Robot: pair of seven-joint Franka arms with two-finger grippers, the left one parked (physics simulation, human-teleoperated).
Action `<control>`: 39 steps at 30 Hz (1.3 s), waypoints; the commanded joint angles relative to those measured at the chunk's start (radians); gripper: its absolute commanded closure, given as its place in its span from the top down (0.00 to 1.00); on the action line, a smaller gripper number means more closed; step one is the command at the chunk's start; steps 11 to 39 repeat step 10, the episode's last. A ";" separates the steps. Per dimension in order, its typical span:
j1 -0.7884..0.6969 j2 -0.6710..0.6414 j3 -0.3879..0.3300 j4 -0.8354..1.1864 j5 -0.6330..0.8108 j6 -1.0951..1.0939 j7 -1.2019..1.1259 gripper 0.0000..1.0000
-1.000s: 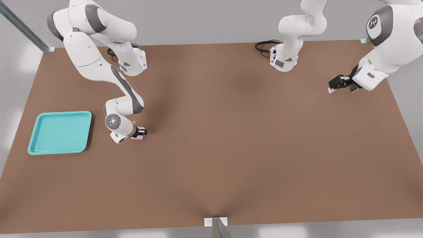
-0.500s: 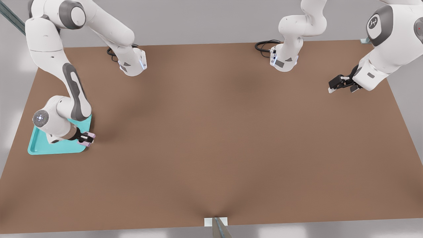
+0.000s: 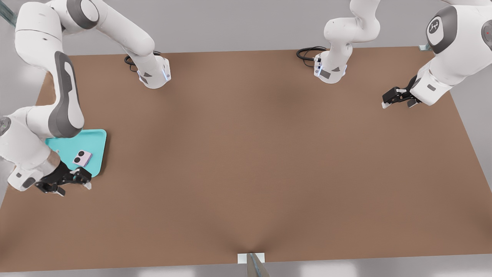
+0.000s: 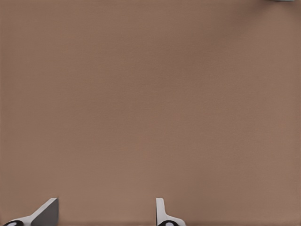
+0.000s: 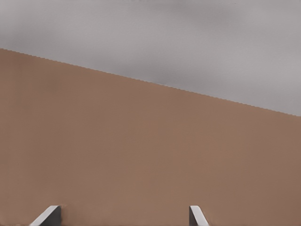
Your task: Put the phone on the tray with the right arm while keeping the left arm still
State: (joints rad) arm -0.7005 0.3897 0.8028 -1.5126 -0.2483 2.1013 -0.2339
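Note:
The pale pink phone [image 3: 82, 158] lies flat inside the turquoise tray [image 3: 97, 141] at the front view's left, its two black lenses facing up. My gripper [image 3: 73, 187] hangs just beyond the tray's near corner, in front of the phone, open with nothing between its fingers. In the right wrist view the two fingertips [image 5: 47, 215] stand wide apart over bare brown table. The left arm [image 3: 63, 96] covers most of the tray's left side.
The brown table's [image 3: 250, 154] left edge runs close beside the tray. Both arm bases [image 3: 153, 73] stand at the back with black cables. A small metal bracket [image 3: 251, 258] sits at the front edge's middle.
The gripper let go of the phone, which now rests in the tray. The arm then swung left and toward the table's front, past the tray's near corner, fingers opened.

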 commanded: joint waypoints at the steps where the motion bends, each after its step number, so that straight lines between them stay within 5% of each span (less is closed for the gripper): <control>1: 0.117 -0.081 -0.008 0.022 -0.050 -0.313 0.202 1.00; 2: 0.324 -0.130 -0.264 0.035 0.078 -0.369 0.189 1.00; 4: 0.930 -0.311 -0.902 -0.009 0.178 -0.452 0.212 1.00; 5: 1.009 -0.373 -0.979 -0.060 0.179 -0.477 0.257 1.00; 39: 0.951 -0.373 -0.952 -0.069 0.242 -0.478 0.245 1.00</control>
